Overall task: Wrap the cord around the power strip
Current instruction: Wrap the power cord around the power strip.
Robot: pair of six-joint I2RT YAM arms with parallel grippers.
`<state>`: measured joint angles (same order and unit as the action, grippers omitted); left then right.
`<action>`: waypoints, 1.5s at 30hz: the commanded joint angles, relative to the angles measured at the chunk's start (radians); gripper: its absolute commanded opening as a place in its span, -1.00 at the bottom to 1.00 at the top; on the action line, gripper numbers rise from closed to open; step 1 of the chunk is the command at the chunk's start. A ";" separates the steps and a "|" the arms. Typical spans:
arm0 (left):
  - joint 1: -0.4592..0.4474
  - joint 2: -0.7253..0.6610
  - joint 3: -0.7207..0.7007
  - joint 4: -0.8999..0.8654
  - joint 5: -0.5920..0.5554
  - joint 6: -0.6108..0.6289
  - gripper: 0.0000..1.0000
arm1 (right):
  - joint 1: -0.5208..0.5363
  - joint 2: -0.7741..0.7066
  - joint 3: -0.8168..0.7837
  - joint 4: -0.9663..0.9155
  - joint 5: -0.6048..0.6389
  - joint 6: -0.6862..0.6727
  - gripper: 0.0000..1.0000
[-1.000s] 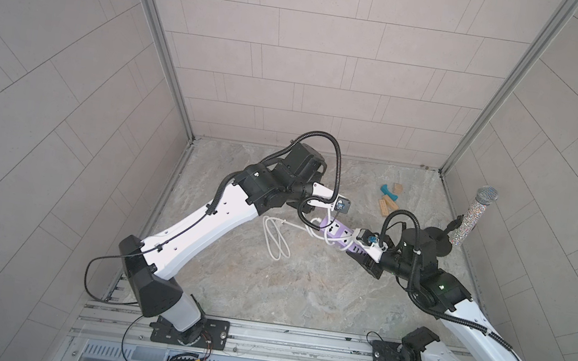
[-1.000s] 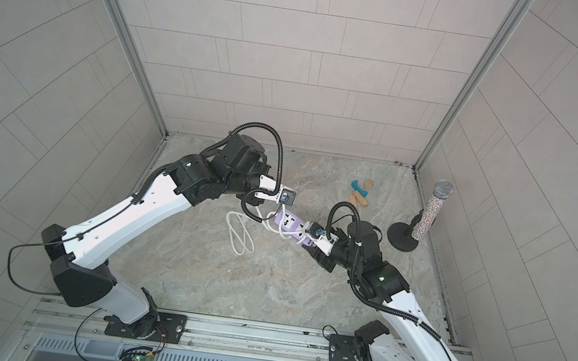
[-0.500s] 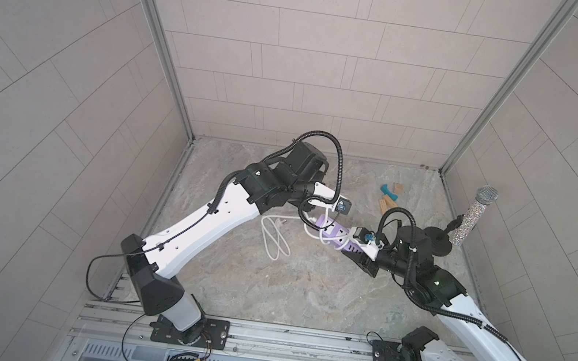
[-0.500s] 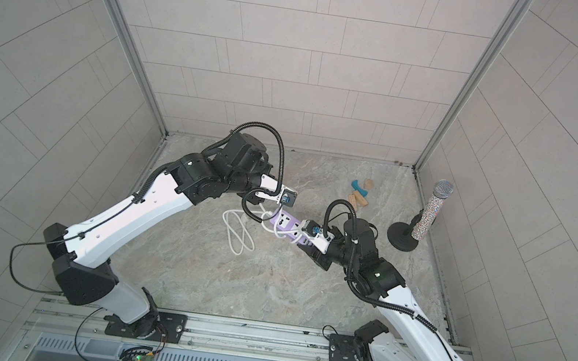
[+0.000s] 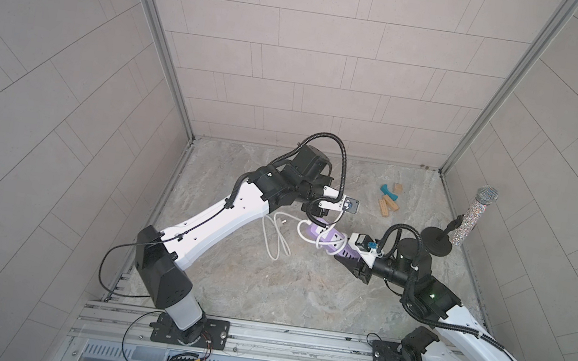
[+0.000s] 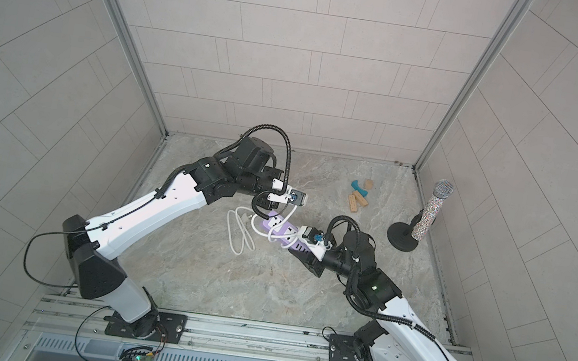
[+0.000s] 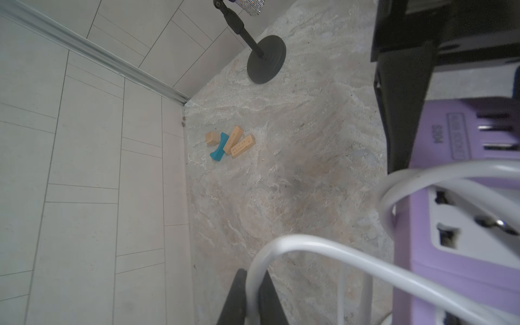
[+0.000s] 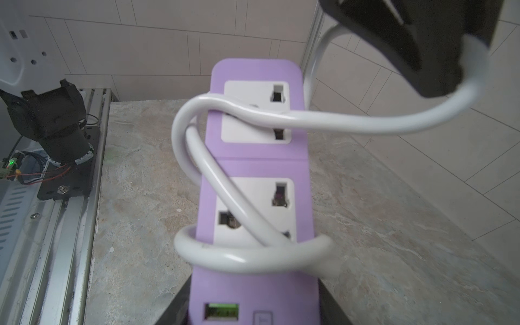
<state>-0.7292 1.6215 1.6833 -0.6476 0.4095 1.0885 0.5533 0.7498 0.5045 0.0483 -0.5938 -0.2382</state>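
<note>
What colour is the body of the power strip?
The power strip is lilac, with white sockets. It shows best in the right wrist view.

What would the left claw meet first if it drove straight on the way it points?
The left claw grips the cord; beyond that, probably bare tabletop beside the power strip, though depth is unclear.

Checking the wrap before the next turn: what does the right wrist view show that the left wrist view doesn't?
Only the right wrist: both of the power strip's sockets in full, the cord looped across them, and a green USB port. Only the left wrist: the tan wooden blocks, a blue block and the black stand base. Both: the power strip and the cord, close up.
</note>
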 commanded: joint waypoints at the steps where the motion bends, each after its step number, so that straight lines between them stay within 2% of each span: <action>1: 0.031 0.021 -0.013 0.020 0.188 -0.130 -0.48 | 0.010 -0.054 0.032 0.232 -0.033 0.064 -1.00; 3: 0.044 0.026 -0.012 0.004 0.221 -0.152 -0.30 | 0.008 -0.067 0.017 0.261 -0.022 0.083 -1.00; 6: 0.063 0.032 -0.017 -0.004 0.239 -0.179 -0.16 | 0.004 -0.085 -0.003 0.309 -0.009 0.123 -1.00; 14: 0.125 0.016 -0.068 0.060 0.326 -0.291 -0.03 | -0.030 -0.125 -0.057 0.478 0.027 0.255 -1.00; 22: 0.131 0.019 -0.126 0.154 0.402 -0.409 0.07 | -0.039 -0.112 -0.086 0.656 0.114 0.344 -1.00; 27: 0.135 -0.002 -0.230 0.321 0.457 -0.533 0.08 | -0.040 -0.117 -0.088 0.679 0.189 0.336 -1.00; 31: 0.152 -0.018 -0.369 0.607 0.515 -0.740 0.09 | -0.041 -0.108 -0.087 0.718 0.232 0.339 -1.00; 35: 0.154 -0.022 -0.453 0.769 0.540 -0.857 0.09 | -0.042 -0.100 -0.076 0.739 0.271 0.327 -1.00; 41: 0.153 -0.018 -0.557 0.949 0.542 -0.962 0.10 | -0.044 -0.061 -0.040 0.726 0.288 0.304 -1.00; 45: 0.154 -0.023 -0.612 1.000 0.499 -0.959 0.09 | -0.046 -0.038 -0.032 0.750 0.316 0.310 -1.00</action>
<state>-0.5774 1.6268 1.1027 0.2420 0.9176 0.1677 0.5140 0.7197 0.4263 0.6800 -0.3199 0.0662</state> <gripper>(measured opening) 0.546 0.515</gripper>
